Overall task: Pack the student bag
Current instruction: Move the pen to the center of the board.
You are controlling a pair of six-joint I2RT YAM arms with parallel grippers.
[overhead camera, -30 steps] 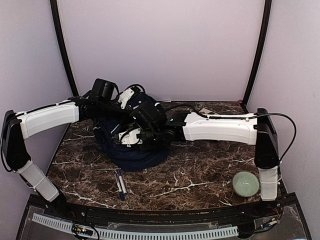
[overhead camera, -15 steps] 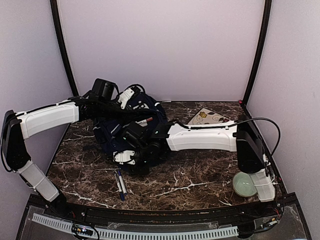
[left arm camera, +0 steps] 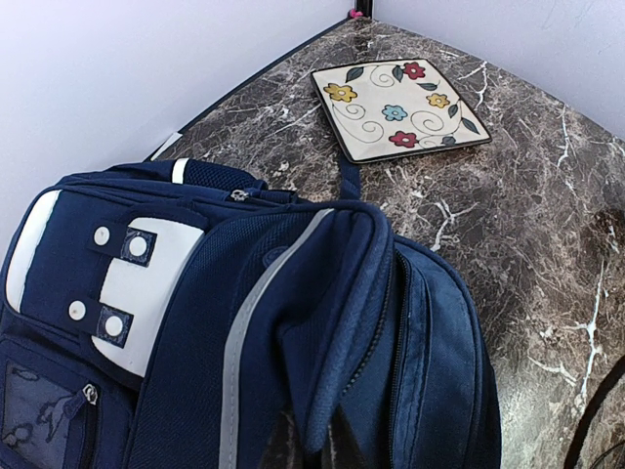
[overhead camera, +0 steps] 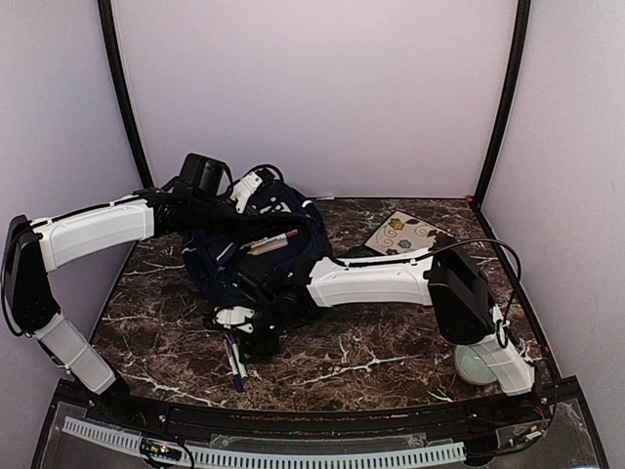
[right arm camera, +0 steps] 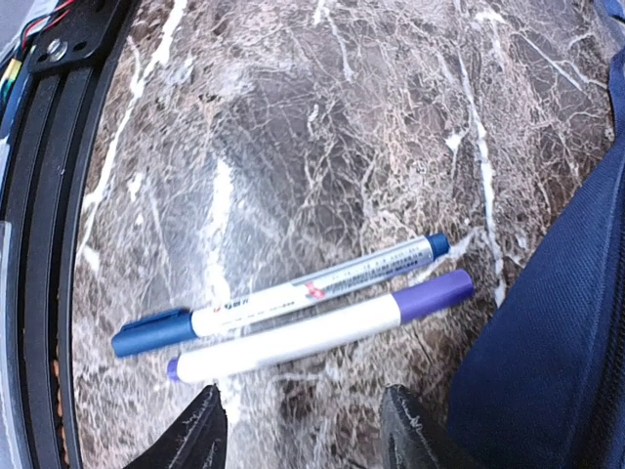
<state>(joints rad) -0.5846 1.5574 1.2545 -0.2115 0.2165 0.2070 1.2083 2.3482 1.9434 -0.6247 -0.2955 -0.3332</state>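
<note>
The student bag, navy with white trim, lies at the table's back left. My left gripper is shut on a fold of its opening edge and holds it up. A pen with a red part rests on the bag by the opening. My right gripper hangs open just in front of the bag, low over two pens on the marble. One pen has a blue cap; the other is a white marker with a purple cap. The fingertips stand just short of them, touching neither.
A square plate with flower patterns lies at the back right. A pale green bowl sits at the front right, partly behind the right arm. The black table rail runs close to the pens. The bag's side is right beside the right gripper.
The right arm has swung from on top of the bag down and forward to the two pens. The red pen now shows on the bag. The left arm has held still.
</note>
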